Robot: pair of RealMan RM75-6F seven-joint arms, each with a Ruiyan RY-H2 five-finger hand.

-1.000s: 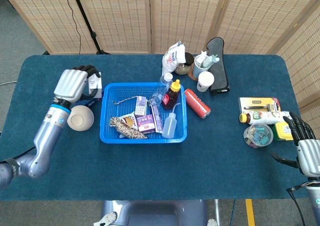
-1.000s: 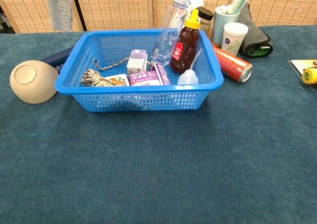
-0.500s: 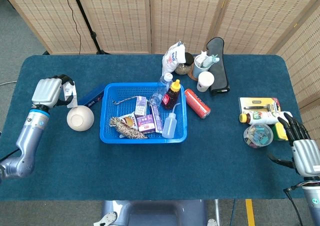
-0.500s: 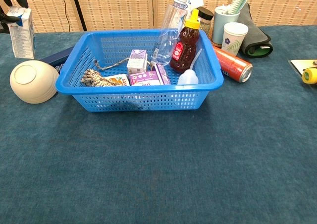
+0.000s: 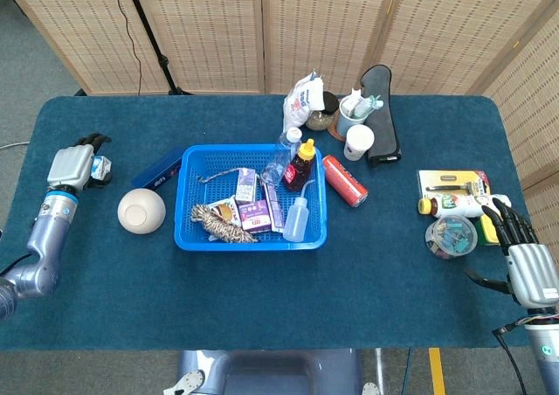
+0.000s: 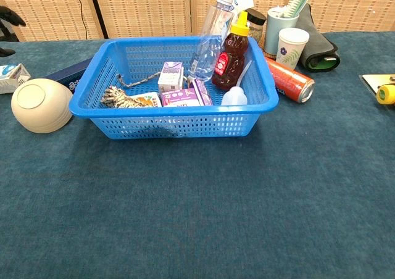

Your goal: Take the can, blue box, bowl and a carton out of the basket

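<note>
Outside the basket (image 5: 188, 234), left hand (image 5: 72, 164) open above a carton (image 5: 101, 169) lying at the table's left edge, bowl (image 5: 141, 211), blue box (image 5: 162, 169) and can (image 5: 345, 180) on the cloth, right hand (image 5: 527, 261) empty, fingers spread.

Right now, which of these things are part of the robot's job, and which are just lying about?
Job:
- blue basket
- red can, on the table beside the basket
- blue box
- bowl, upside down
- carton, lying by the left hand

Lying about:
- honey bottle
- twine
- purple cartons
- paper cup
- right hand, idle
</note>
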